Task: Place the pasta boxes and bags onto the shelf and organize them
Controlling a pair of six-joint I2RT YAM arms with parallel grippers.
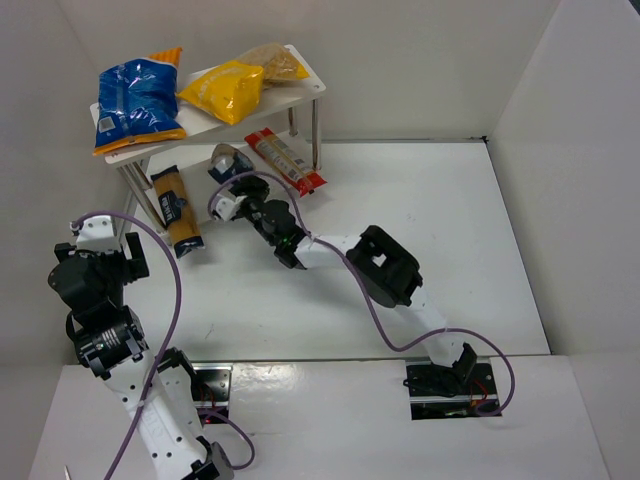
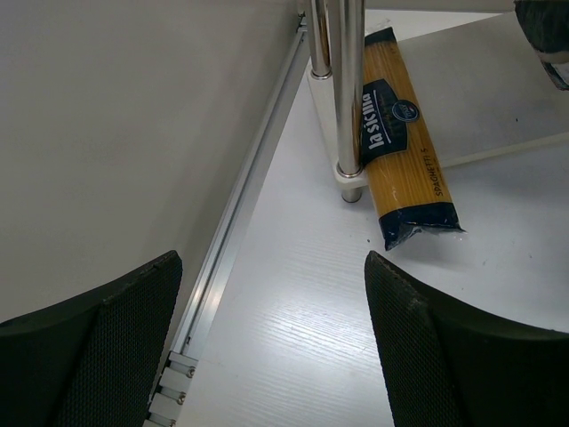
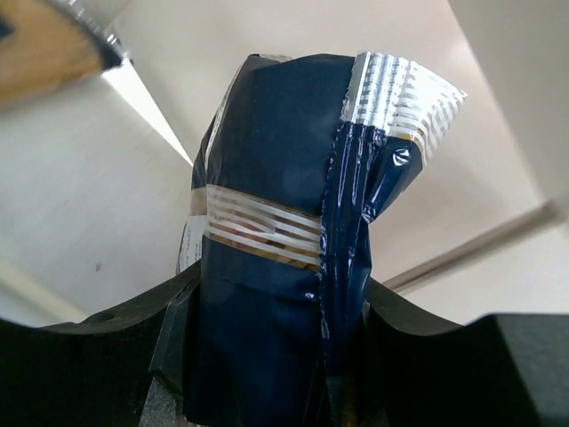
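The white two-tier shelf (image 1: 300, 90) stands at the back left. On its top board lie the big blue bag (image 1: 138, 103), the yellow bag (image 1: 225, 90) and a clear bag of pasta (image 1: 272, 62). On the lower level lie the long orange packet (image 1: 177, 208), which also shows in the left wrist view (image 2: 400, 142), and the long red packet (image 1: 285, 162). My right gripper (image 1: 240, 185) is shut on the dark blue labelled bag (image 3: 284, 267), held at the lower level (image 1: 228, 160). My left gripper (image 2: 271, 356) is open and empty over the table by the left wall.
A shelf leg (image 2: 349, 98) stands against the orange packet. An aluminium rail (image 2: 240, 205) runs along the left wall. White walls close in the table on the left, back and right.
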